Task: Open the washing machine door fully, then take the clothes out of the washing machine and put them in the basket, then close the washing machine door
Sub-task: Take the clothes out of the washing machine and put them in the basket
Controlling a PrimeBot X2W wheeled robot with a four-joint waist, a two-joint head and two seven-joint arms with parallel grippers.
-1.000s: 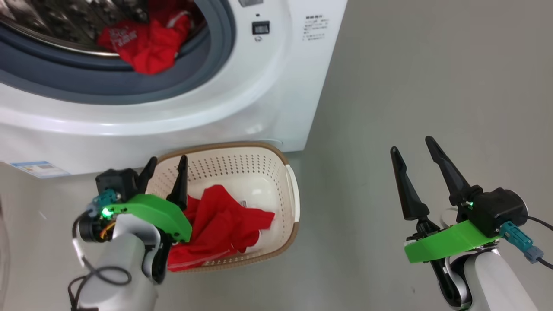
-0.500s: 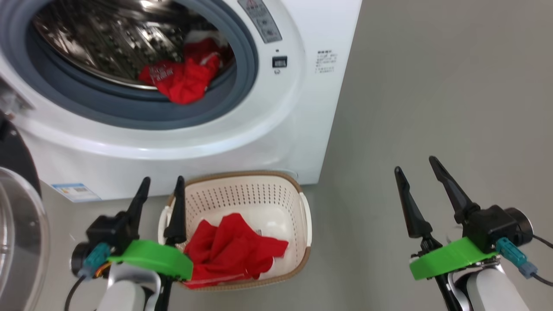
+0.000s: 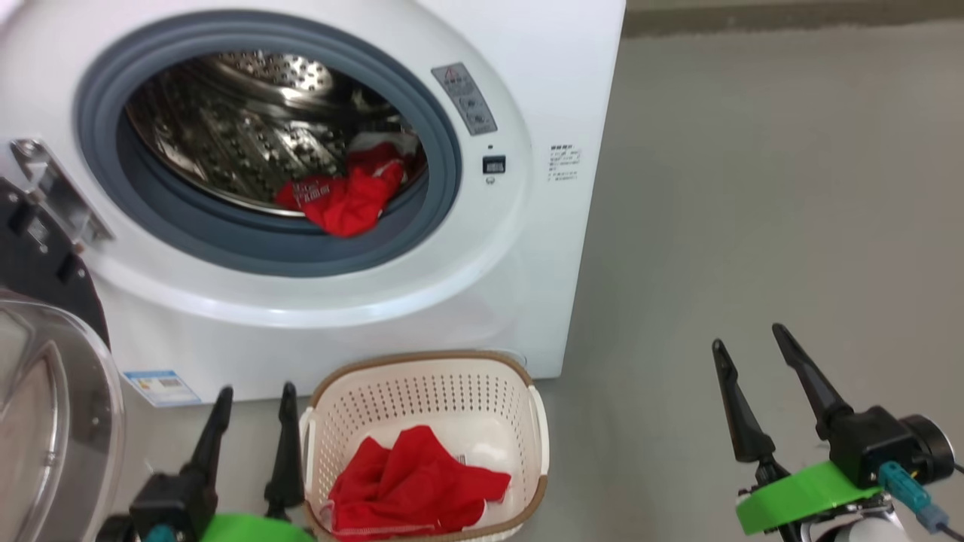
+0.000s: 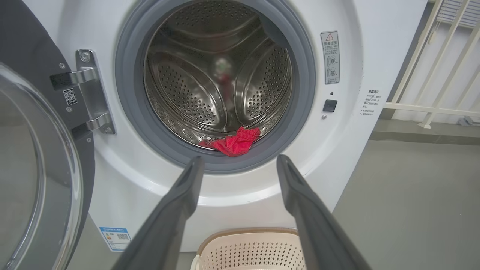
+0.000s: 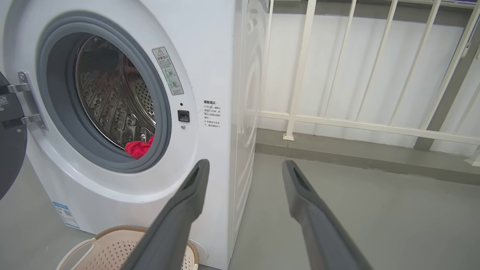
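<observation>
Grey floor [image 3: 753, 188] fronts the washing machine [image 3: 542, 75], door [image 3: 45, 421] open at left; red clothes [image 3: 346, 203] lie in drum [image 3: 226, 135] and basket [image 3: 422, 384]; left claw [image 3: 256, 388] and right claw [image 3: 747, 336] spread, empty.

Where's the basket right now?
Head view, bottom centre: the basket sits on the floor right in front of the washing machine, just right of the left claw.

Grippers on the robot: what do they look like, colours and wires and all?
The left gripper and right gripper each have two long, tapering black fingers on a bright green bracket. The right one carries a black housing with a teal plug.
</observation>
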